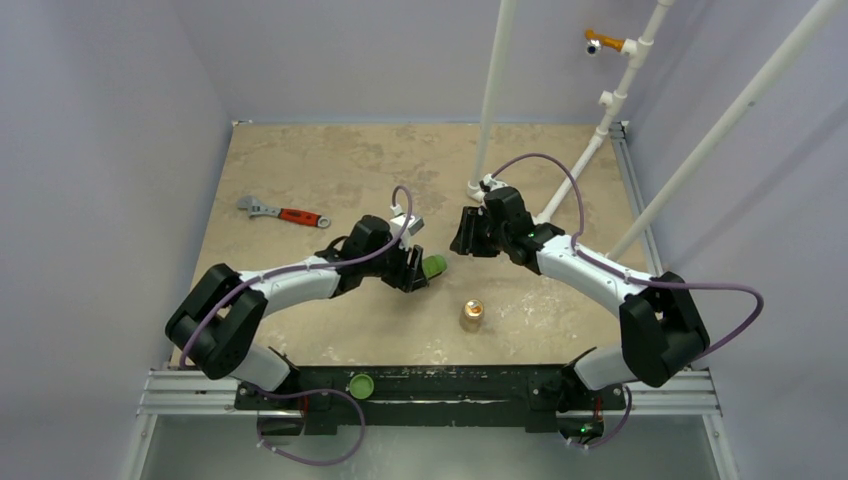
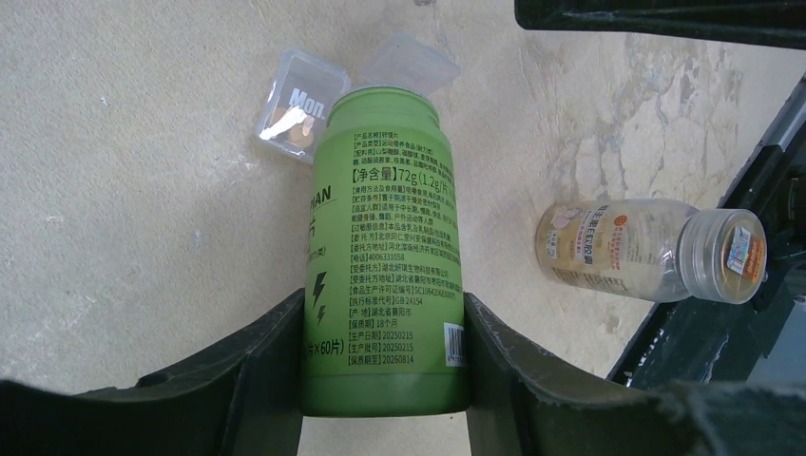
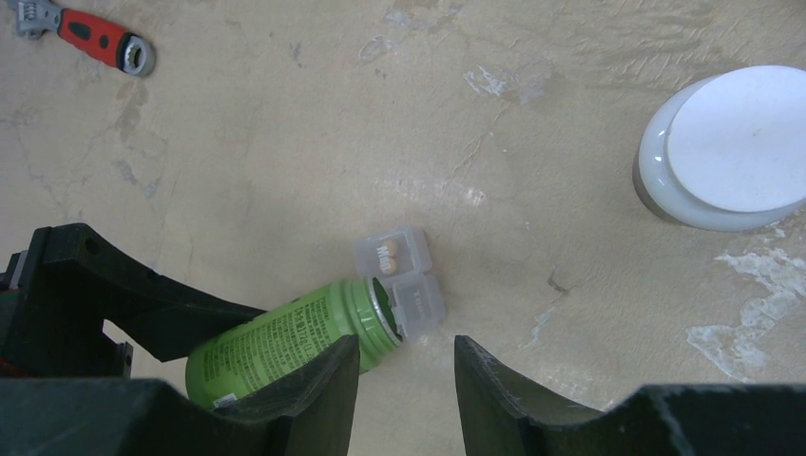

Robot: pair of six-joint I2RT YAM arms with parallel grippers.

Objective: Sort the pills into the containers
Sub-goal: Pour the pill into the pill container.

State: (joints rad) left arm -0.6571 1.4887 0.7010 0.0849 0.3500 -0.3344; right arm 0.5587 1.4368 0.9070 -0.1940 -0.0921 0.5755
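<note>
The left claw [image 2: 382, 318] gripped the tilted green bottle [image 2: 385, 237], its mouth at the clear case [image 3: 400, 277] mid-counter [image 3: 285, 142]; two pills [image 3: 390, 253] lay inside; the right claw [image 3: 407, 359] hung above, half-open and empty; the case looked light and slippery, probably best pinched across its side walls.

Mostly plastic on a matt, mottled stone-look worktop [image 3: 285, 142].
We see a green bottle [image 2: 385, 256] of satin plastic with a printed label, flanked by matt black plastic fingers [image 2: 238, 380]. At the green bottle's mouth sits a clear, glossy plastic case [image 3: 399, 275]. Beside the green bottle a translucent bottle [image 2: 646, 249] shines, its cap ribbed. The wrench [image 3: 95, 38] pairs bare metal with a red grip.
</note>
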